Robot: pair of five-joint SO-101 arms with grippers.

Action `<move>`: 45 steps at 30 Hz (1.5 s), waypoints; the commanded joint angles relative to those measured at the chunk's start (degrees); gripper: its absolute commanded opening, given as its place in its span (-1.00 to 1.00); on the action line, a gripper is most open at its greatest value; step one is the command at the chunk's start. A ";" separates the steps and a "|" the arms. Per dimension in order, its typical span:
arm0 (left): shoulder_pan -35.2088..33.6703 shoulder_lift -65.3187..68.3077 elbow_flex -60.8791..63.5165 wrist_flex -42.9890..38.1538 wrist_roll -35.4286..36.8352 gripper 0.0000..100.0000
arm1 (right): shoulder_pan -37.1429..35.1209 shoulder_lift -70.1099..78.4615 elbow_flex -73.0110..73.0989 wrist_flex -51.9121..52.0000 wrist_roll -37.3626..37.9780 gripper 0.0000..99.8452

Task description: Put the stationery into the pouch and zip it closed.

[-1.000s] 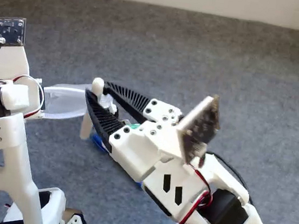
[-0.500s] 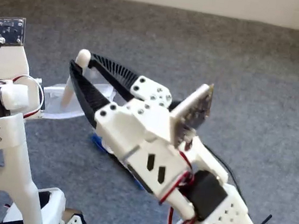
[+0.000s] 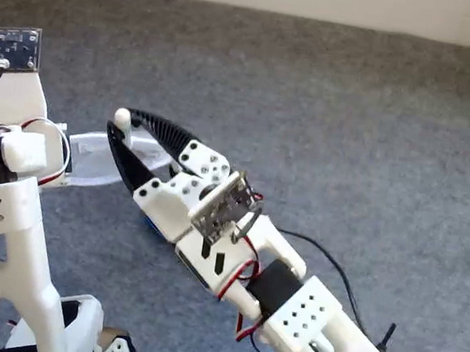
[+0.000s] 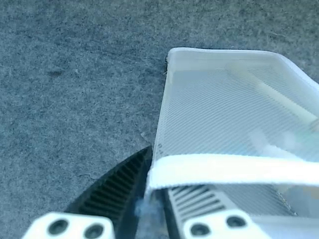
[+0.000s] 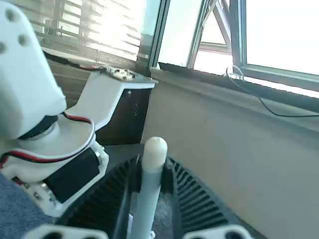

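Note:
A translucent white mesh pouch [image 4: 224,109] hangs over the grey carpet, with pale stick-shaped items showing faintly through the mesh. My left gripper [image 4: 155,174] is shut on the pouch's white zip band. In the high view the pouch [image 3: 96,155] juts out beside the left arm [image 3: 9,200]. My right gripper [image 3: 124,132] is shut on a white round-tipped pen [image 3: 122,117], just above the pouch. In the right wrist view the pen [image 5: 153,149] stands up between the black fingers [image 5: 192,194].
A blue object [image 3: 154,223] lies on the carpet, mostly hidden under the right arm. Grey carpet [image 3: 378,125] stretches open to the right and back. A pale wall edge runs along the far side.
The right gripper swung the pen left toward the pouch, then came down a little while the wrist turned. The left arm held still.

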 commanded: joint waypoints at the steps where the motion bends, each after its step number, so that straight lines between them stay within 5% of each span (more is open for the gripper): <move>1: -0.66 -0.13 -0.22 0.00 0.53 -0.99 | 0.66 0.40 1.71 -1.80 1.05 -0.99; 10: -0.66 -0.13 -0.22 -0.09 0.53 -0.99 | 0.75 0.40 4.35 -1.80 1.05 -0.98; 16: -0.66 -0.13 -0.22 -0.09 0.53 -0.99 | 0.75 0.40 6.20 -1.27 0.97 -0.65; 35: -0.66 -0.13 -0.22 -0.09 0.53 -0.99 | 3.03 -3.38 6.73 -0.66 0.97 -0.65; 38: -0.66 -0.13 -0.22 -0.09 0.53 -0.99 | 4.09 -7.25 4.35 7.34 0.53 -0.65; 45: -0.84 -0.13 -0.22 -0.09 0.53 -0.99 | 12.18 -9.71 -11.74 35.82 -15.12 -0.65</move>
